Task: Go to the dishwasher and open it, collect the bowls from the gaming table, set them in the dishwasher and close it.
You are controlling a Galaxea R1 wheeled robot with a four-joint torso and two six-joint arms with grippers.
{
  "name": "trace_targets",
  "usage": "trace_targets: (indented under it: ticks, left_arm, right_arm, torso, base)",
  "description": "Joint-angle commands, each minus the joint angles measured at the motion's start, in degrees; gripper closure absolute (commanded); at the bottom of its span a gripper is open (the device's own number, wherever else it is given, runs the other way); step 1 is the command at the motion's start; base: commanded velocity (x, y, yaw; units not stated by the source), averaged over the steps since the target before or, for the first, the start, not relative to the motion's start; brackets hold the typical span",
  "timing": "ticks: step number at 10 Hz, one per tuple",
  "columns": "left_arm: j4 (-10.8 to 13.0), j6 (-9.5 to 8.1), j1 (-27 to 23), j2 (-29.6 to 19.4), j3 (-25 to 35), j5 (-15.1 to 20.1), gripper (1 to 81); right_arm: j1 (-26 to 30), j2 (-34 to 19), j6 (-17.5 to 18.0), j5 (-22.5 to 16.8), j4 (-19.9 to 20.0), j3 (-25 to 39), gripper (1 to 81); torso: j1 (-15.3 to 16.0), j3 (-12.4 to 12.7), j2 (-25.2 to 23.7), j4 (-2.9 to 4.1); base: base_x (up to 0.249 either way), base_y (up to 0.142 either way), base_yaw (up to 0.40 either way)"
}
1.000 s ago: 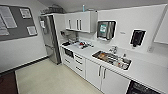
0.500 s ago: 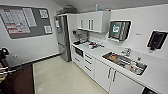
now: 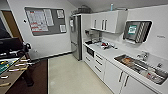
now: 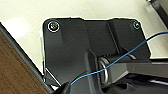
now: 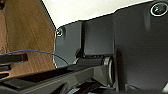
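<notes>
The task looks barely begun: the robot faces a kitchen, counter (image 3: 110, 53) and sink (image 3: 140, 66) at three o'clock, no bowls gathered; jaws' state cannot be told.

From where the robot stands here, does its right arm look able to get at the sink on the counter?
Probably not yet. The sink lies along the counter ahead on the right, with open pale floor between it and the robot. Nothing blocks the way, but no arm shows near it in the head view.

Brushed steel fridge (image 3: 75, 35), glossy white cabinets (image 3: 110, 20), smooth pale floor (image 3: 70, 77), metal sink (image 3: 142, 68).
</notes>
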Motion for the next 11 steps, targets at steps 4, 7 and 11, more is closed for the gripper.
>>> trace_targets:
  ticks: [4,7,11]
  left_arm:
    - [-0.58,0.05,-2.31,-0.58,0.43,3.07,1.0]
    - [-0.49,0.05,-2.22,-0.76,0.61,3.07,1.0]
    - [-0.40,0.05,-2.22,-1.02,1.31,3.07,1.0]
  right_arm:
    - [2.37,-1.21,-0.17,-2.74,-2.40,1.32,1.0]
    - [2.37,-1.21,-0.17,-2.74,-2.48,1.41,1.0]
    - [2.46,-1.21,-0.17,-2.83,-2.57,1.50,1.0]
  torso:
    - [0.00,0.00,0.00,0.00]
    - [0.00,0.00,0.00,0.00]
    - [0.00,0.00,0.00,0.00]
  base:
    - [0.000,0.000,0.335]
    - [0.000,0.000,0.335]
    - [0.000,0.000,0.335]
